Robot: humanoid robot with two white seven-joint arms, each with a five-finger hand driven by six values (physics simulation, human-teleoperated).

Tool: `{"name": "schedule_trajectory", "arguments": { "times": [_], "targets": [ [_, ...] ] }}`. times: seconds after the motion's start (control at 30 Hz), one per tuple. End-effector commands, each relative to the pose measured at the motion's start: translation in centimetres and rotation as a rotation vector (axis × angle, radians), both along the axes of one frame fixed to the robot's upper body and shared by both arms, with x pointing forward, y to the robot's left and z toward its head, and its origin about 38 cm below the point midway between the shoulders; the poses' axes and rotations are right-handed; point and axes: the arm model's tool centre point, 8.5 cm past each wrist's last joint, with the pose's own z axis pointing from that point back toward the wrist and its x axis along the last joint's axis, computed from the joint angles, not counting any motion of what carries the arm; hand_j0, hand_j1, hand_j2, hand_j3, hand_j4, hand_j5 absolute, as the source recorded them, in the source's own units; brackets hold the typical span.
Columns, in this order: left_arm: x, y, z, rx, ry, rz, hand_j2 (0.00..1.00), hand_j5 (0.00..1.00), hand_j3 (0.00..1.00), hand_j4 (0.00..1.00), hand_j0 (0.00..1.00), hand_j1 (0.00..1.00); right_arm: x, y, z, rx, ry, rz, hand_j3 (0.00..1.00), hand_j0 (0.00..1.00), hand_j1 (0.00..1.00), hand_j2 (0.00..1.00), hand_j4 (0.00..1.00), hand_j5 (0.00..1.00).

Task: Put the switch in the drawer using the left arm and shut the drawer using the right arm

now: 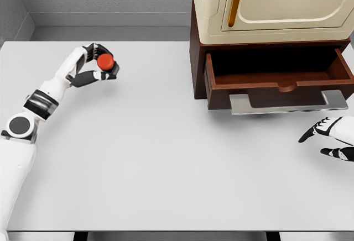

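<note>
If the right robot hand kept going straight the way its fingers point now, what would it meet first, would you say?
The right robot hand points to the left, past the drawer. Most likely it would pass below the grey handle on the open drawer's front and meet nothing nearby, though depth and height are hard to judge from this view.

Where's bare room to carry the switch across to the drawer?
Bare table runs from the left hand, shut on the switch, to the open drawer. The drawer's inside looks empty. Tighter spot: its handle, with the right hand just below.
</note>
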Motion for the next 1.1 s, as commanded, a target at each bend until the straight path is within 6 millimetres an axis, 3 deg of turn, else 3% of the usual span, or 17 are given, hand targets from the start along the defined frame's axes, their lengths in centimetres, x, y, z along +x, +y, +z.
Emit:
{"name": "schedule_trajectory", "arguments": {
  "times": [0.0, 0.4, 0.57, 0.67, 1.07],
  "targets": [
    [-0.1, -0.7, 1.6, -0.013, -0.046, -0.021, 0.36, 0.36, 0.36, 0.36, 0.36, 0.36, 0.0, -0.1, 0.1, 0.004, 0.001, -0.004, 0.65, 0.65, 0.65, 0.65, 0.65, 0.65],
    [-2.1, -3.6, 5.3, -0.015, -0.180, -0.108, 0.36, 0.36, 0.36, 0.36, 0.36, 0.36, 0.0, -0.1, 0.0, 0.004, 0.002, -0.005, 0.65, 0.65, 0.65, 0.65, 0.65, 0.65],
    [-2.3, -4.4, 5.9, 0.045, -0.210, -0.117, 0.36, 0.36, 0.36, 0.36, 0.36, 0.36, 0.0, -0.1, 0.0, 0.004, 0.002, -0.005, 0.65, 0.65, 0.65, 0.65, 0.65, 0.65],
    [-2.3, -6.1, 6.0, 0.071, -0.234, -0.129, 0.36, 0.36, 0.36, 0.36, 0.36, 0.36, 0.0, -0.1, 0.0, 0.004, 0.002, -0.005, 0.65, 0.65, 0.65, 0.65, 0.65, 0.65],
    [-3.7, -9.5, 9.1, 0.158, -0.374, -0.166, 0.36, 0.36, 0.36, 0.36, 0.36, 0.36, 0.0, 0.0, 0.1, 0.005, 0.002, -0.002, 0.66, 0.66, 0.66, 0.66, 0.66, 0.66]
  ]
}}
